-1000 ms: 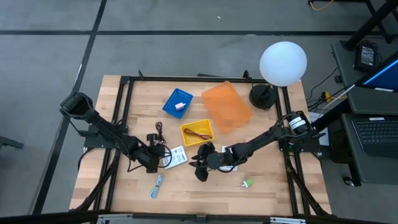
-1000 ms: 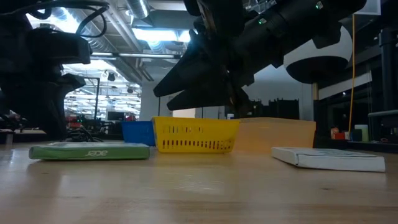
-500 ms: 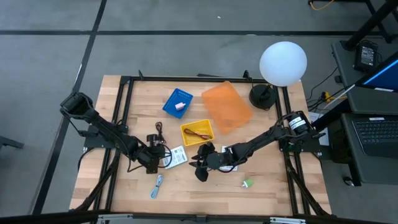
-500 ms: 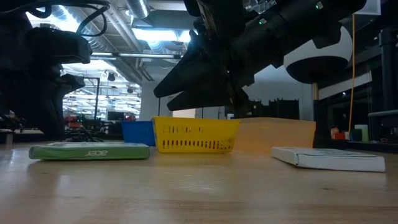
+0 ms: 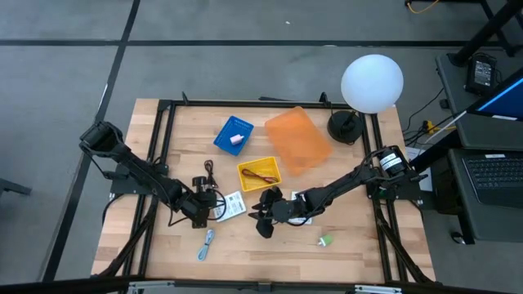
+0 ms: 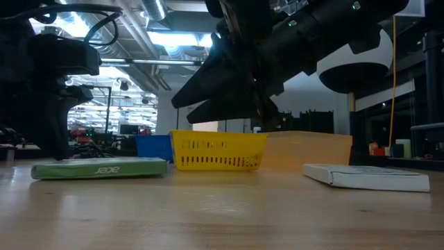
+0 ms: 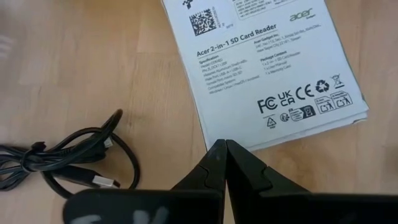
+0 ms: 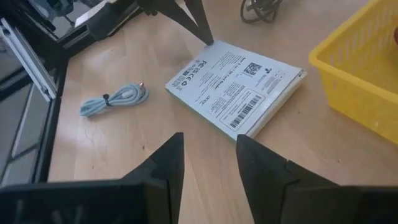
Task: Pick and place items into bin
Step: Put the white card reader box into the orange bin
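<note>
My left gripper (image 5: 202, 212) is shut, and its tips (image 7: 221, 146) stand at the long edge of a white labelled packet (image 7: 273, 68) that lies flat on the table (image 5: 234, 204). My right gripper (image 8: 208, 155) is open and hovers above the wood just right of that packet (image 8: 236, 87). The black cord (image 7: 68, 155) lies beside the left gripper. A blue-silver piece (image 8: 115, 99) and a green piece (image 5: 326, 241) lie near the table's front. The yellow bin (image 5: 245, 167) holds the dark-red cord (image 5: 261, 175). The pink block (image 5: 238, 140) lies in a blue bin. The second packet (image 6: 368, 177) lies under the right arm. My left gripper has its shut fingertips (image 7: 214, 152) at the packet's long edge (image 7: 202, 134), near its lower corner, coming slanting down from the table's left. Whether they touch the packet I cannot tell. The packet lies flat on the table.
A blue bin (image 5: 225, 135) and an orange tray (image 5: 298, 140) sit behind the yellow bin. A white globe lamp (image 5: 372, 82) on a black base (image 5: 345, 126) stands at the far right corner. Black frame rails (image 5: 159, 155) run along the table's sides. Bare wood lies along the front.
In the low view my left arm has sunk a little beside the packet. Nothing else has visibly changed.
</note>
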Tool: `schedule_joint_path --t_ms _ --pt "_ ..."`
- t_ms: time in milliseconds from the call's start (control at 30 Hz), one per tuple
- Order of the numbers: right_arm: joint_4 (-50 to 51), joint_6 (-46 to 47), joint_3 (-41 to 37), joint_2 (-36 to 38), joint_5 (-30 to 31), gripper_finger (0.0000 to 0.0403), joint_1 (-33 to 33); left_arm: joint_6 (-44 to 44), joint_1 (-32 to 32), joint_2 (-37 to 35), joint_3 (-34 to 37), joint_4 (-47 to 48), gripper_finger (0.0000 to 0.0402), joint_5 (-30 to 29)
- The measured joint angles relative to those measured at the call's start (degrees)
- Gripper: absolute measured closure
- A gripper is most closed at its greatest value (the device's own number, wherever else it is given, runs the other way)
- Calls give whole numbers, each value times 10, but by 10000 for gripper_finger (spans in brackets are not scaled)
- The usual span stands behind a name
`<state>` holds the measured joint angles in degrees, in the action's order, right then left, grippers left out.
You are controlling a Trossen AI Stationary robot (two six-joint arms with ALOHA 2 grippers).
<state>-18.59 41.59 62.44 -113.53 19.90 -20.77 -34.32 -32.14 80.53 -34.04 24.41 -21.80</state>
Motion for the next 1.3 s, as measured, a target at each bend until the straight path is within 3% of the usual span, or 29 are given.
schedule_joint_path --t_ms 900,1300 --pt "-10 110 1 -25 0 276 -1 -9 0 2 0 18 400 -11" --pt "-55 138 36 -95 -1 276 2 -15 0 2 1 17 400 -12"
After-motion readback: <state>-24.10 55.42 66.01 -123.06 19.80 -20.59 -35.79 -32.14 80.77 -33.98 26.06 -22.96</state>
